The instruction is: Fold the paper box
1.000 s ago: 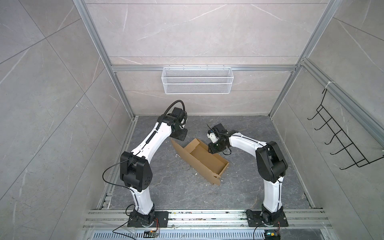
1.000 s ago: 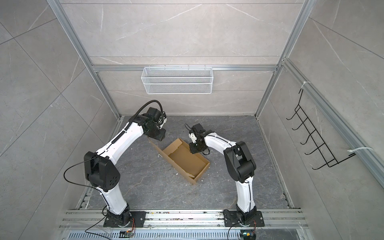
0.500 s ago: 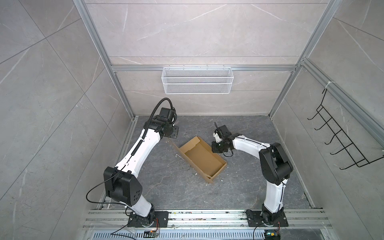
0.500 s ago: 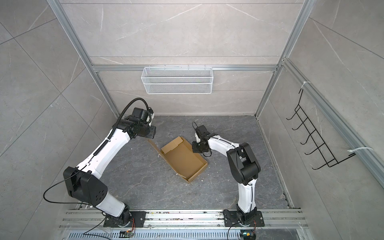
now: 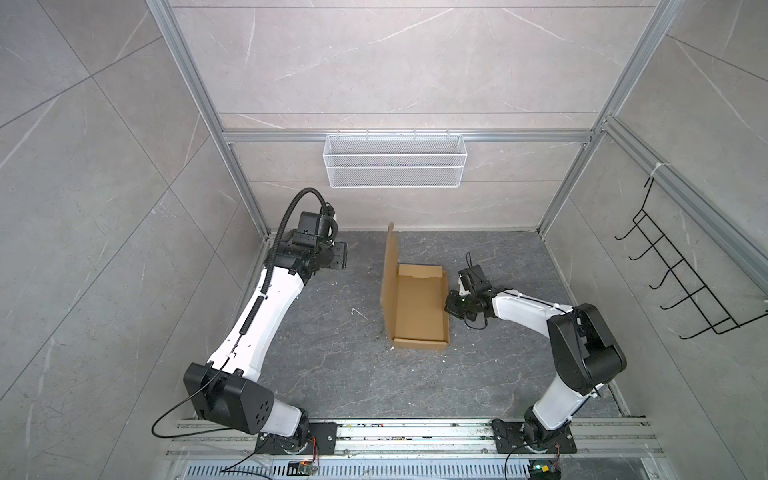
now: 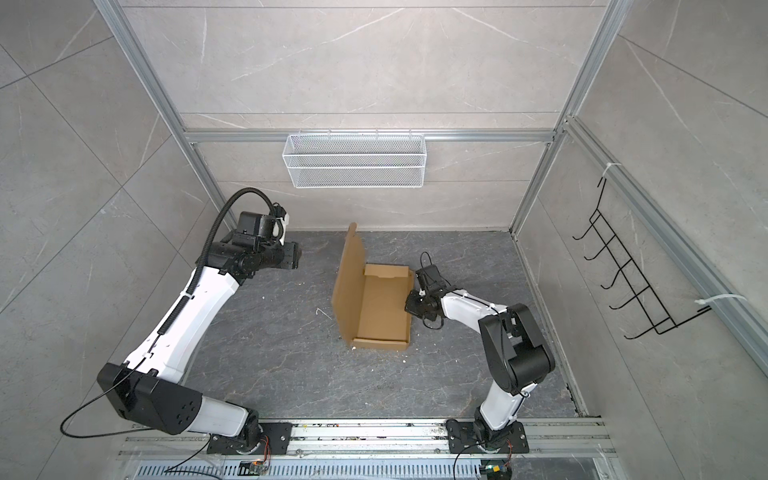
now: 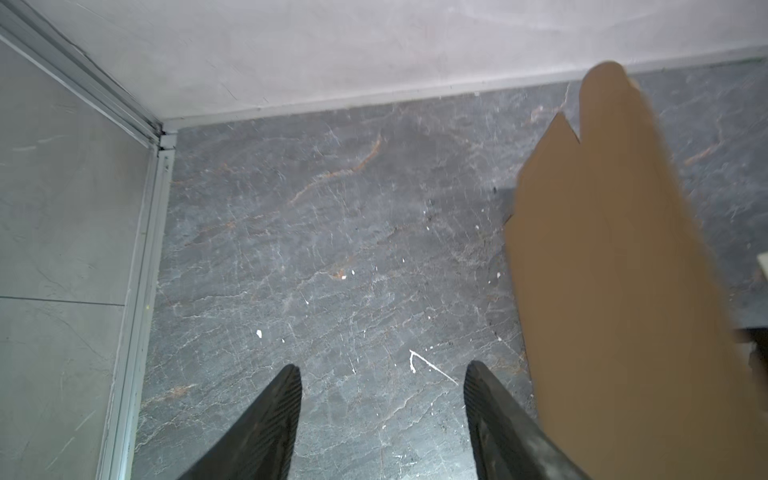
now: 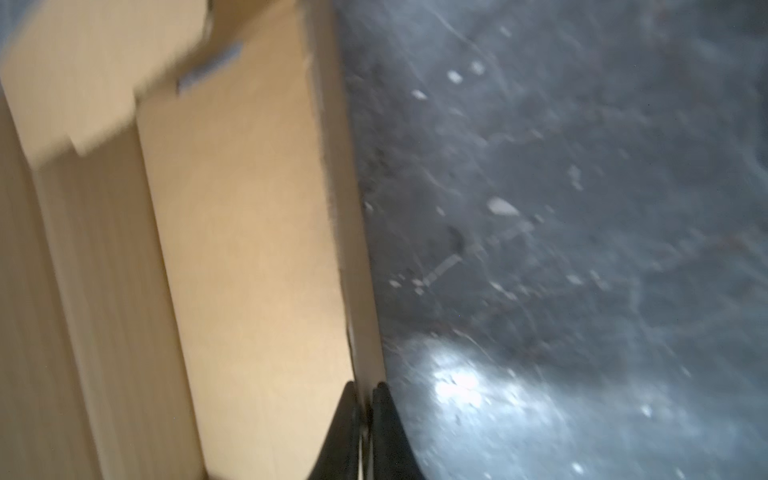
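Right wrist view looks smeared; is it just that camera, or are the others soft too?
Right wrist view: motion-blurred throughout, box edges smeared, a white glare patch on the floor. Left wrist view: floor sharp, only the box lid slightly soft. Both top views: crisp, evenly lit.

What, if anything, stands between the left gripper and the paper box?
Nothing visible does. Only floor scattered with small white specks separates the open left gripper from the paper box, whose raised lid faces it.
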Tool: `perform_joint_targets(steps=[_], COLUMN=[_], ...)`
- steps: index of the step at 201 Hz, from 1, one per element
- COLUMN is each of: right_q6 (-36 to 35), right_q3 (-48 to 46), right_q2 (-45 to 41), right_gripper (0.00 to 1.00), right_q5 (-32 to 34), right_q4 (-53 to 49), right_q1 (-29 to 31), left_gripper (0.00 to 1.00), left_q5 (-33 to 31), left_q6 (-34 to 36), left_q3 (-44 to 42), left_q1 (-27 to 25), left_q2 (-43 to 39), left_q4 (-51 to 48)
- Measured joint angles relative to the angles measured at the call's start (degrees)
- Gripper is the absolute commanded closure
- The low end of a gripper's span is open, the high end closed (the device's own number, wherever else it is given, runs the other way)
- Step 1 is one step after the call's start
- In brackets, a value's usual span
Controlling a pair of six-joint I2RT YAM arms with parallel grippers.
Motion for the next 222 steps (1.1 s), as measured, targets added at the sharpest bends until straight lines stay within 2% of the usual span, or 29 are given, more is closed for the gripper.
perform_joint_targets(steps=[42, 68, 92, 118, 142, 175, 198, 222], right_q6=[8.22, 12.33, 15.30, 15.02, 9.77, -5.18, -14.71, -20.70], right_q3=[-5.44, -7.39, -7.43, -7.43, -7.43, -2.95, 3.93, 9.35], right_q2=[-1.97, -4.22, -6.78, -8.81, -11.28, -17.55, -18.36, -16.68], right_gripper=[0.81, 0.74, 0.64, 0.56, 0.53, 0.46, 0.46, 0.43], right_q5=[0.28, 2.40, 3.08, 1.99, 1.81, 3.26, 1.49, -0.59], right_q4=[2.67, 1.55, 0.26, -1.77, -7.15, -17.84, -20.61, -20.28], right_q1=[0.61, 5.07, 10.73, 13.60, 13.81, 11.82, 5.27, -3.76], left_gripper=[0.33, 0.33, 0.40, 0.44, 0.43, 0.35, 0.32, 0.32], left_q5=[4.35, 6.05, 10.05, 12.98, 13.90, 14.32, 14.95, 15.32], left_q6=[-0.87, -2.23, -6.16, -10.29, -12.35, -14.62, -16.59, -19.12], left_q3=[0.20, -1.88, -8.44, -15.54, -20.13, -26.73, -31.50, -36.76], left_q1=[-0.02, 0.74, 5.03, 10.36, 12.22, 12.26, 12.24, 11.41], left_q2=[-1.09, -2.36, -6.21, -9.86, -12.59, -17.81, -20.52, -22.97], left_q4=[0.87, 2.27, 4.00, 5.11, 5.20, 5.18, 5.18, 5.20])
